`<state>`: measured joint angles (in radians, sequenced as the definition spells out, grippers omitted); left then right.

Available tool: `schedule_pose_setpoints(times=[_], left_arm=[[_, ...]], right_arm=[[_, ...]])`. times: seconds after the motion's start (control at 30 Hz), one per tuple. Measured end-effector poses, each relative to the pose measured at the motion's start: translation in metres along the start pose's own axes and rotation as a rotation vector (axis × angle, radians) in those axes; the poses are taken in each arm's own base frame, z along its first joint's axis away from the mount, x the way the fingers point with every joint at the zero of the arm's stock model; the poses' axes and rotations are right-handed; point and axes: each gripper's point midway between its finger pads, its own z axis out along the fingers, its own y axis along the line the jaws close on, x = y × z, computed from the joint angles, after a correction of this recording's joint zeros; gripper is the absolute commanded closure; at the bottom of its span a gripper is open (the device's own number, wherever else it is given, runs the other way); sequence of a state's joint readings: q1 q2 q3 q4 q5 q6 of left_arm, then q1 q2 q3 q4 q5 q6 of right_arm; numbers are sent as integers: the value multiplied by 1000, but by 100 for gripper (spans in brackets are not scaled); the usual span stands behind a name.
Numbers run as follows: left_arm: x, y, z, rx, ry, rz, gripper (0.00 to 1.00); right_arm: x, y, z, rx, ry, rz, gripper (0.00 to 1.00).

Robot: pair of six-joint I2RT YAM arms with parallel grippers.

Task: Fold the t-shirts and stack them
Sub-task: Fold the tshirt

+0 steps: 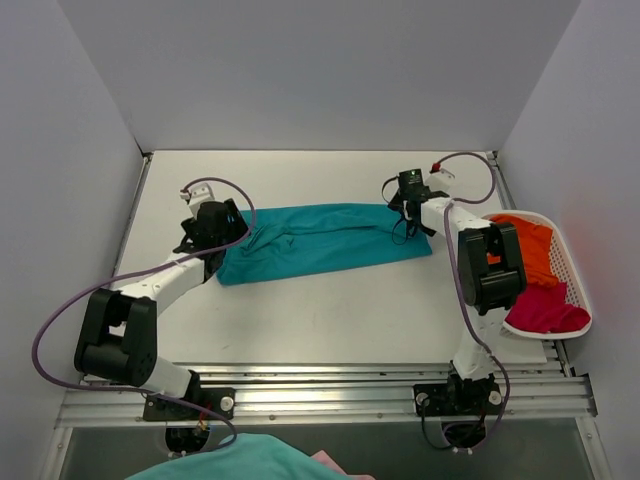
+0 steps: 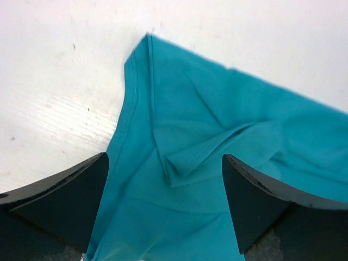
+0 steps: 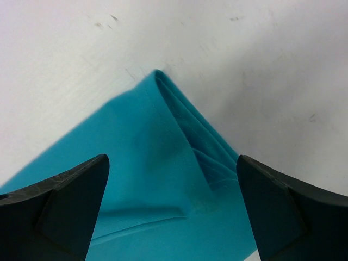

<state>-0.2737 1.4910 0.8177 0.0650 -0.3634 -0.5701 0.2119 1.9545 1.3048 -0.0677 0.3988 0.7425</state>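
The teal t-shirt (image 1: 320,238) lies on the white table, folded into a long band running left to right. My left gripper (image 1: 232,240) is open over its left end, jaws wide either side of the wrinkled cloth (image 2: 217,109); my left gripper (image 2: 164,163) holds nothing. My right gripper (image 1: 406,222) is open over the band's right end, where a folded corner of the shirt (image 3: 136,152) points away; my right gripper (image 3: 173,163) holds nothing. The orange t-shirt (image 1: 530,245) and the magenta-red t-shirt (image 1: 545,308) lie bunched in the basket.
The white lattice basket (image 1: 575,270) sits at the table's right edge, next to the right arm. Grey walls enclose the table at the left, back and right. Teal and pink cloth (image 1: 240,462) shows below the table's front rail.
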Motion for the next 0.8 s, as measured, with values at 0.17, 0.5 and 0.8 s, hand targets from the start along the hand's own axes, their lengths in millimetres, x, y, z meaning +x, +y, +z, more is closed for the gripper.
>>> schedule_pose_setpoints(times=[0.17,0.5,0.8], left_arm=[[-35,-9,-3,-6,-90,-29,4],[-2,-43,23,120,41,-114,11],[24,-82,41,323,131,-141,24]], right_arm=[[-30,26,-17,-44,-65,30,0],[-50,55,-31,-120,-94,61,1],[-27,66,1,-112,-42,35,1]])
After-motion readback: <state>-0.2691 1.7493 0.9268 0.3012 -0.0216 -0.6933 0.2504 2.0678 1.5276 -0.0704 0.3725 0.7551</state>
